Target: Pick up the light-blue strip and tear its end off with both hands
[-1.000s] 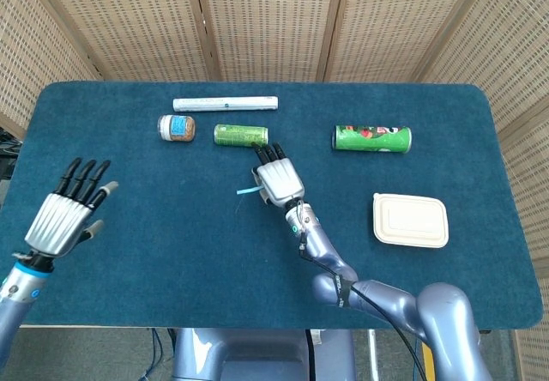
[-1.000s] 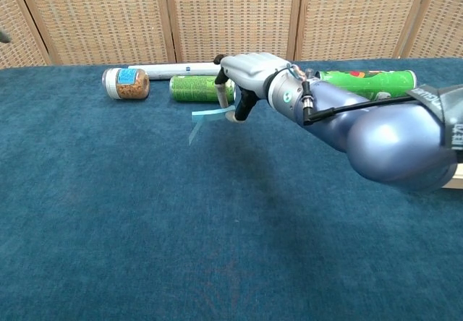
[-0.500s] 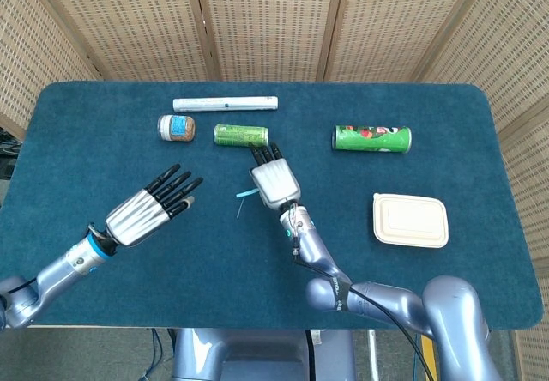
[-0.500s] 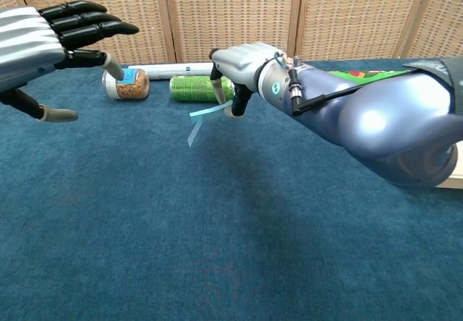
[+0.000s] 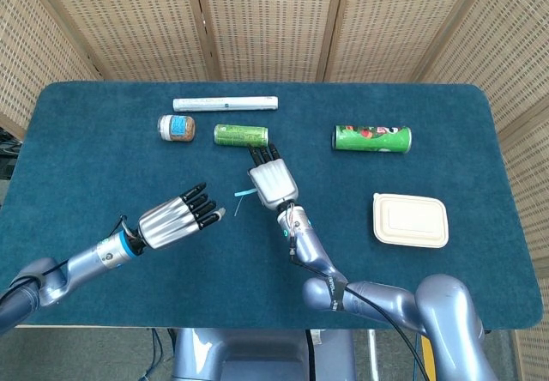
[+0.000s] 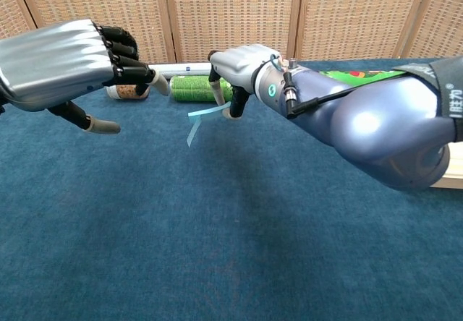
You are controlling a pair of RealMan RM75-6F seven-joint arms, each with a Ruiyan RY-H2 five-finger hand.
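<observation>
Above the dark blue cloth-covered worktop (image 5: 77, 141), the right hand (image 5: 273, 181) pinches one end of the thin light-blue strip (image 6: 197, 119), which dangles clear of the surface. Just beside it, the left hand (image 5: 176, 218) hovers with fingers spread, holding nothing. Behind the strip lies a green drinks can (image 5: 241, 135).

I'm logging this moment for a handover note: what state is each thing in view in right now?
Thin light-blue paper strip: lifted off the table, one end pinched, whole.
Right hand: pinches the strip.
Left hand: holds nothing, fingers apart, beside the strip.
Green drink can: lying on its side.
Green crisp tube: lying on its side.
Small jar: on its side.
White roll: lying flat.
Beige lidded box: closed.
</observation>
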